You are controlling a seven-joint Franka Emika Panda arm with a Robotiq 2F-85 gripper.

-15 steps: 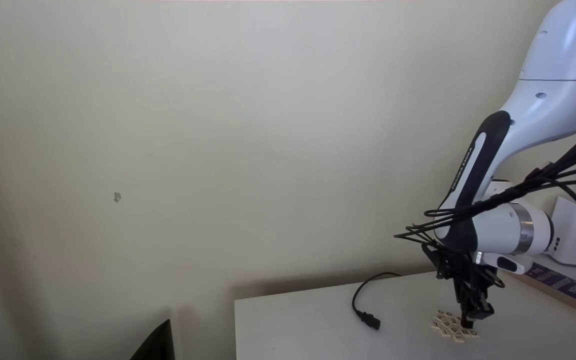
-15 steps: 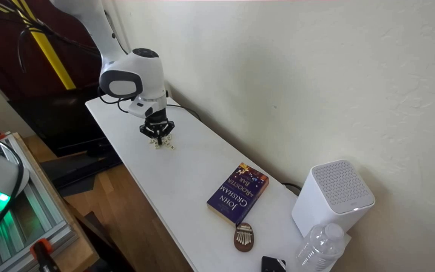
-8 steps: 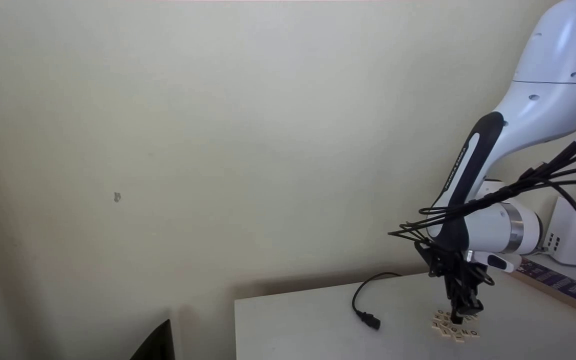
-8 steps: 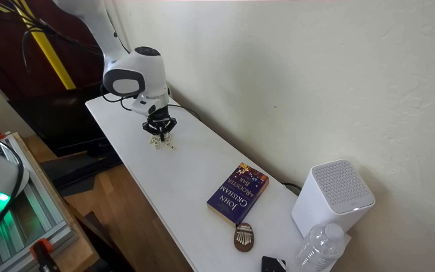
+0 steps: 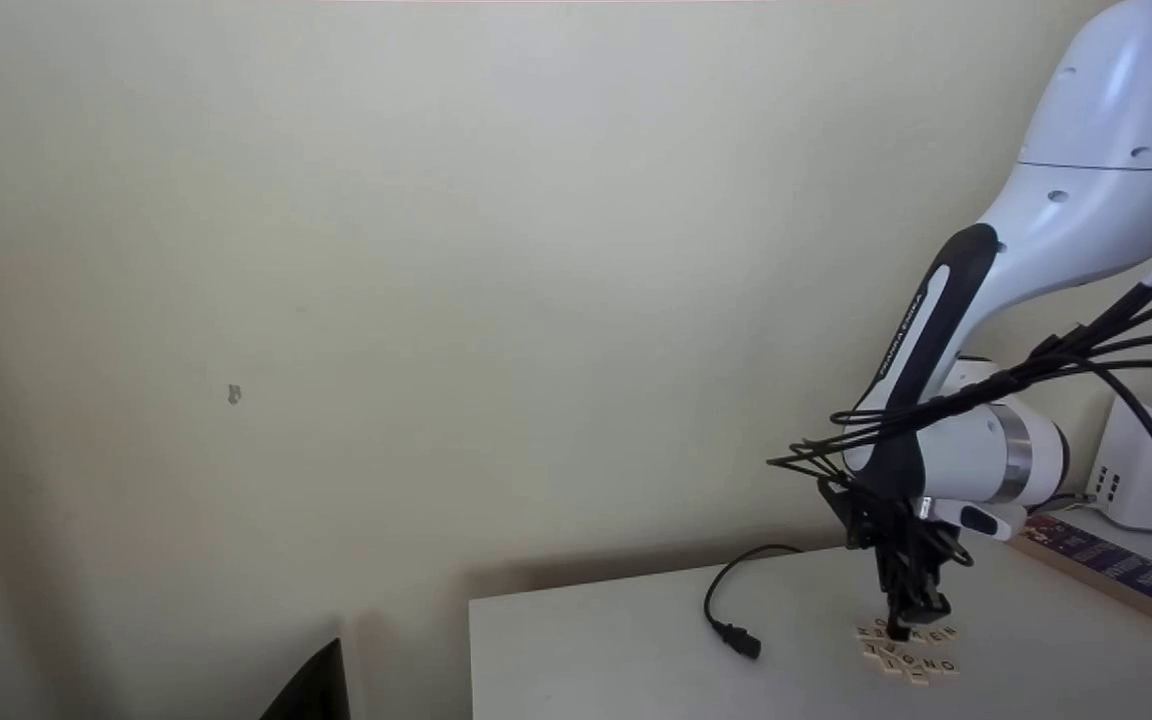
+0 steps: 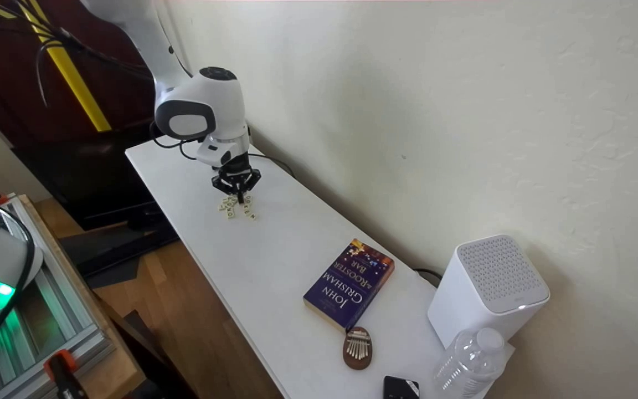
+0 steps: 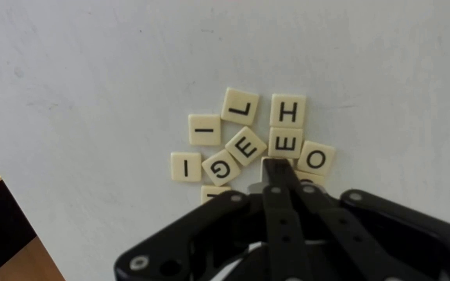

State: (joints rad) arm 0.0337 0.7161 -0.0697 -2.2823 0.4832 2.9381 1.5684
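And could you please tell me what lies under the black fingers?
Edges of a square cream tile show behind the black fingers; its letter can't be read. Another cream tile beside it is partly hidden. Anything fully covered can't be seen.

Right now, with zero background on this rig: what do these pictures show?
A white robot arm reaches down over a white table. Two pictures come from cameras standing apart from the arm; the close-up of letters is the wrist camera's. Its black fingers are shut, down at scattered letter tiles; I see nothing held, and can't tell whether they touch a tile. Also on the table: a paperback book, a thumb piano and a black cable with its plug.
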